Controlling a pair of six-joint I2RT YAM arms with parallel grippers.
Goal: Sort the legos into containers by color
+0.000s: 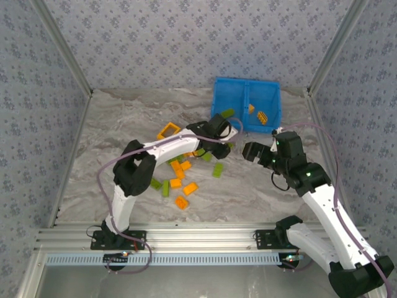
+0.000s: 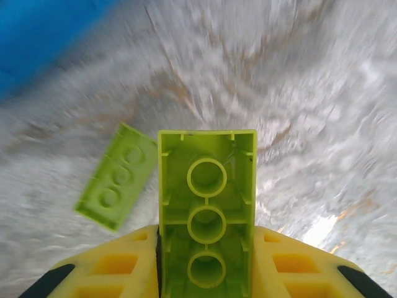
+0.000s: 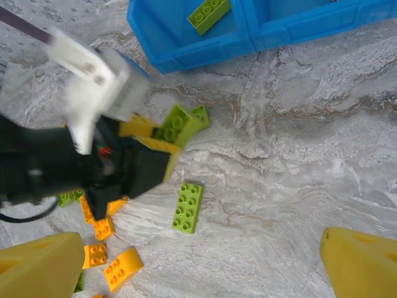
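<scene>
- The marble table (image 1: 124, 112) carries everything. In the top view the blue bin (image 1: 217, 102) sits at about 1 o'clock from the table's middle.
- In the bin, the left compartment has one green brick (image 3: 209, 13). The right compartment has a couple of orange pieces (image 1: 262, 117). Green probably belongs on the left.
- The right gripper (image 1: 254, 152) hangs with its jaws wide and nothing in them, just at 3 o'clock of the left gripper (image 1: 217, 127) and near the bin's front wall. With both arms this close, they could knock together if they reach for the bin at once.
- The left gripper is clamped narrow on a lime brick (image 2: 206, 205), just off the bin's near left corner, at its 7 o'clock.
- The held brick sticks out well past the fingertips (image 2: 273, 254), gripped at one end only. It could pivot or slip out on a quick swing, and the overhanging end could catch the bin wall if carried too low.
- Releasing too far right would put it among the orange.
- The unsorted bricks (image 1: 180, 171), orange and lime, lie scattered at 7 o'clock from the left gripper, with an orange frame (image 1: 168, 131) at its 9 o'clock.
- A loose lime brick (image 2: 118, 177) lies on the table just beside the held one. A low pass could nudge it.
</scene>
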